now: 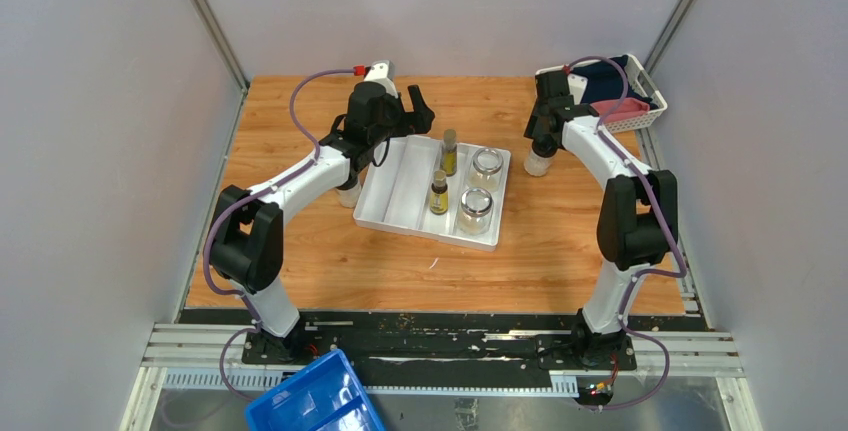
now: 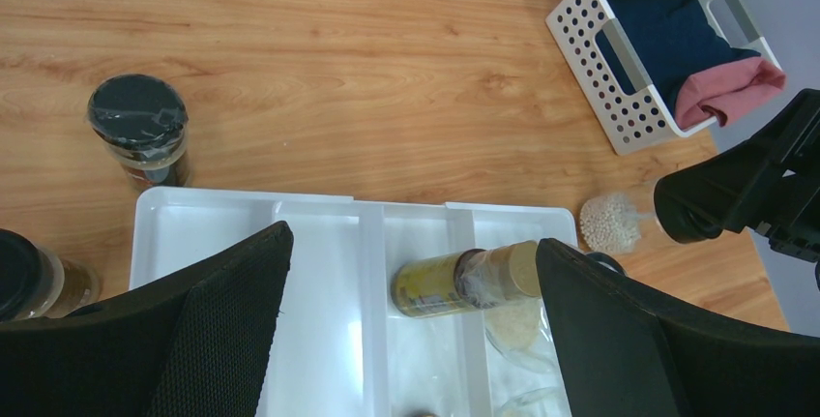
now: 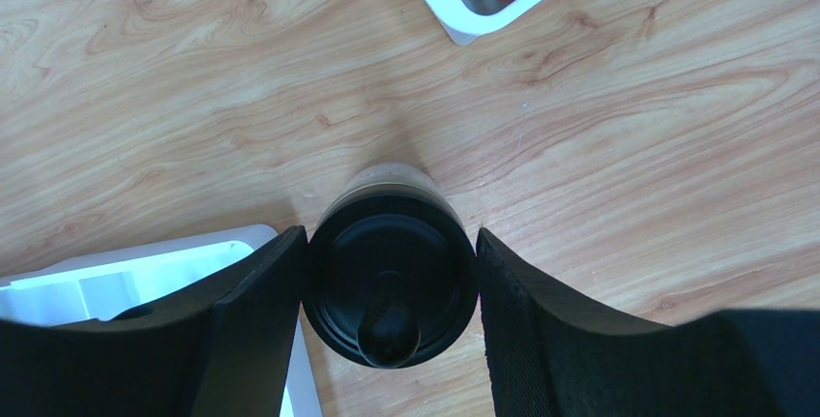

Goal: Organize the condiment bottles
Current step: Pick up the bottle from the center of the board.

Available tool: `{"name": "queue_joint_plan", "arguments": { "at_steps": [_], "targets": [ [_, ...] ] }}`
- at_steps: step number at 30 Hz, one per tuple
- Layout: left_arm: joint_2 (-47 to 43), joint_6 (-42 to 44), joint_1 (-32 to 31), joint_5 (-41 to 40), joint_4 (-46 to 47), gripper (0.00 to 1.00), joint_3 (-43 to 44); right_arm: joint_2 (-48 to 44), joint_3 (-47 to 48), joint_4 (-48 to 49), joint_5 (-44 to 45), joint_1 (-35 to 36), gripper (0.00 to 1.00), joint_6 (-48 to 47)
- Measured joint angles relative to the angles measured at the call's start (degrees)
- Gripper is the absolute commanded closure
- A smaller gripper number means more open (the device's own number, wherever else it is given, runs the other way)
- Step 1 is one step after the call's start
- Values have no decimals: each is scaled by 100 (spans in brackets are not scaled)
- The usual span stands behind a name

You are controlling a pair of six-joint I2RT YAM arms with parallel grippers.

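1. The right gripper has its jaws closed on a black-lidded jar, one pad pressed against each side of the lid. This jar is just off the right edge of the white divided tray, near the far corner. I cannot tell whether it rests on the tabletop or is lifted off it.
2. The left gripper hangs above the tray's far-left part with its jaws spread wide, holding nothing.
3. Inside the tray, two slim yellow-labelled bottles stand in a narrow middle compartment. Two squat glass jars fill the rightmost one.
4. Two other lidded jars wait outside – one just beyond the tray's far-left corner and one off its left edge.
5. The step in hand looks like turning the gripped jar's lid. The next move probably calls for:
   - opening the jaws to let go of the lid;
   - turning the open gripper back – without knocking the jar;
   - closing on the lid again for another turn.
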Motion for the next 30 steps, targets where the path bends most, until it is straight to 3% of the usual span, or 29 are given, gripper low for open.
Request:
{"name": "queue_joint_plan", "arguments": {
  "at_steps": [5,8,13,30],
  "targets": [
    [0,2,0,0,0,0,0,2,-2,-42,-42,0,51,0],
    [0,2,0,0,0,0,0,13,0,-44,-44,0,32,-2],
    [0,2,0,0,0,0,0,17,0,-35,-42,0,18,-35],
    [0,-2,0,35,4,0,-4,15,-92,-35,-52,0,18,-52]
  ]
}}
